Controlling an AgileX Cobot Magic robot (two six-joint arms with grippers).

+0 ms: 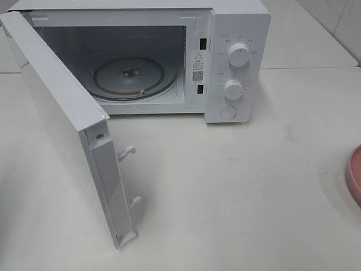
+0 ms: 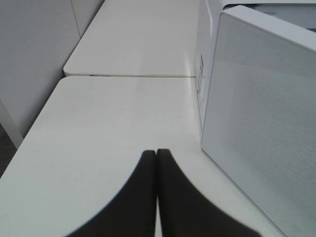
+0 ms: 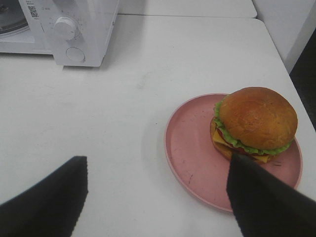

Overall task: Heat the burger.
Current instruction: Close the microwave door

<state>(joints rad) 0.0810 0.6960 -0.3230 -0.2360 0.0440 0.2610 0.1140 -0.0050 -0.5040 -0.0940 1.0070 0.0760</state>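
White table, microwave markings illegible

You have the microwave at the back of the worktop, its door swung open toward the front left (turntable inside). Far right, the burger sits on the plate.

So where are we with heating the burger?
Done: the microwave door stands open and the turntable is bare. In hand: nothing; the left gripper is shut and empty, and the right gripper is open near the burger on its pink plate. Left: load, close, start.
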